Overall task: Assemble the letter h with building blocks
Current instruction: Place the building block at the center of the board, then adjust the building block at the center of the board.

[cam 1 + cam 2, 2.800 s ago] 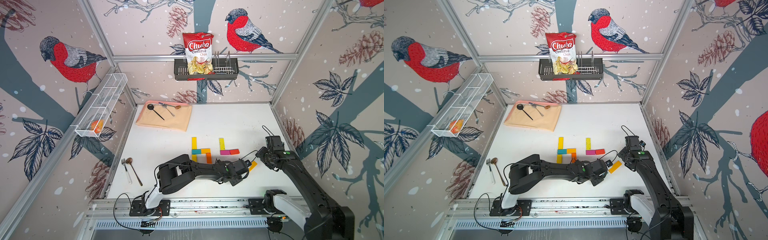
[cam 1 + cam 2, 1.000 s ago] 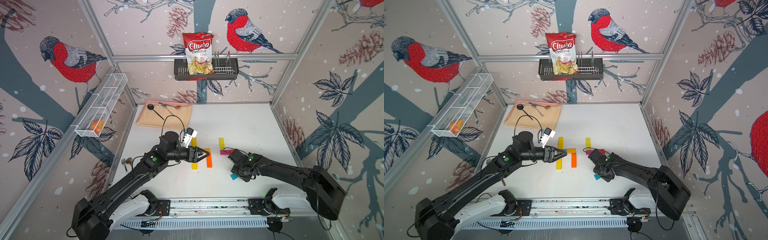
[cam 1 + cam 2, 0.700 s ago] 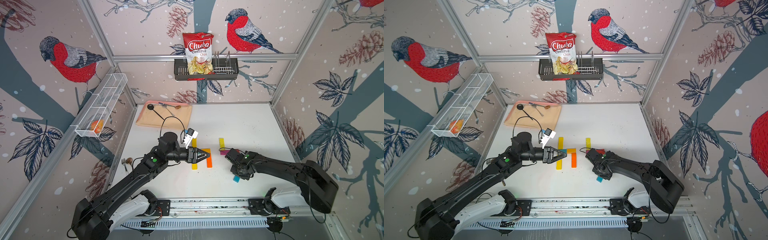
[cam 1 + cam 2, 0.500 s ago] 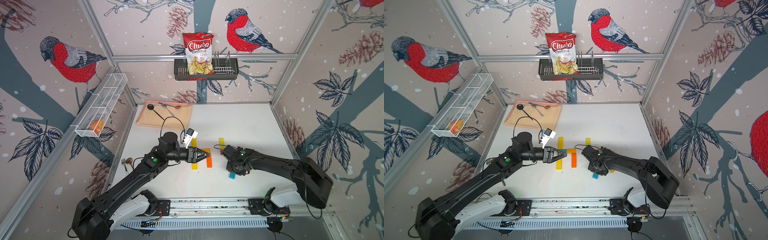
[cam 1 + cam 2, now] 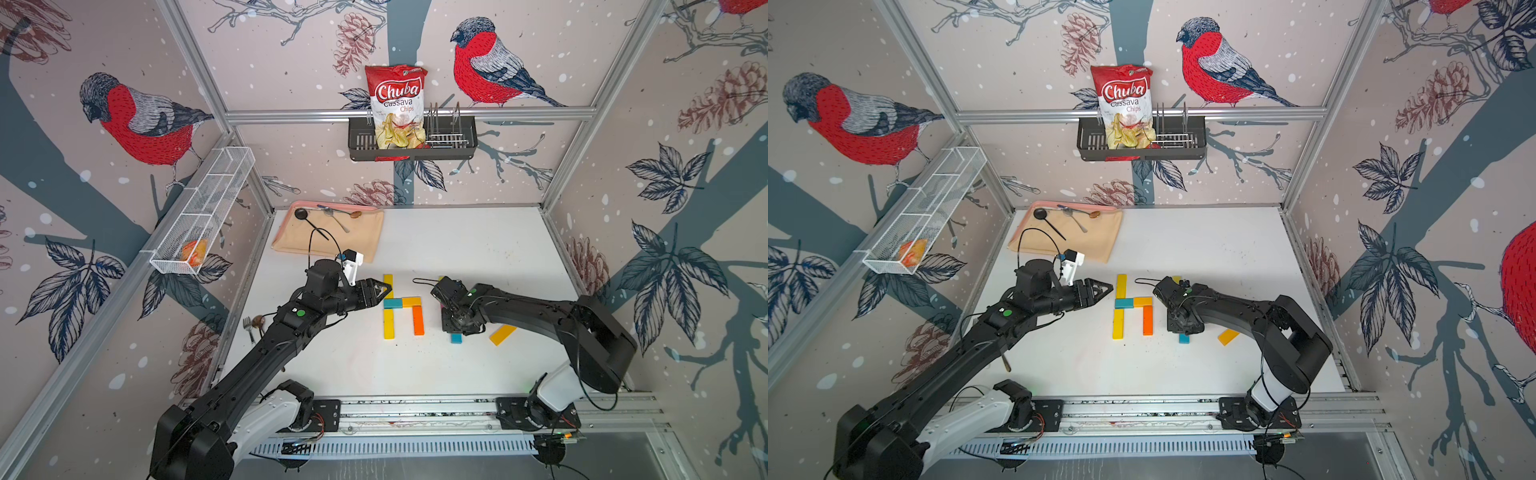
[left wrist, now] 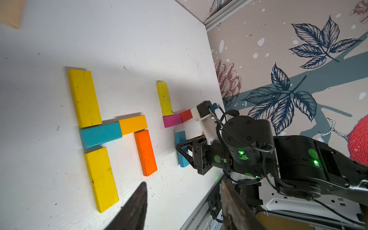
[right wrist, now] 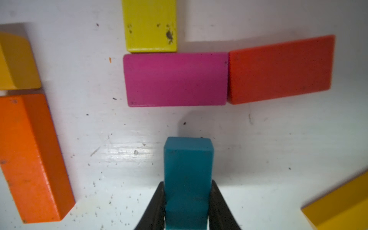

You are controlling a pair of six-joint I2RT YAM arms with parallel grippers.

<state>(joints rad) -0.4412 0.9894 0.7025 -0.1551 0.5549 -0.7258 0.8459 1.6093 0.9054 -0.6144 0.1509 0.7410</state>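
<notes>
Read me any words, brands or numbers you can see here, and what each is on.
"Chuba": brand on the red chips bag in the wall rack.
"Cassava Chips": below it on the same bag.
Small print at the bag's top edge: too small to read.
The building blocks carry no text.

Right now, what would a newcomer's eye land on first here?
A complete-looking letter h in yellow, teal and orange blocks lies mid-table. Beside it, on the right arm's side, the right tool is shut on a teal block, a gap away from the magenta block of a half-built second letter. On the back wall, a red chips bag stands in a black rack.
</notes>
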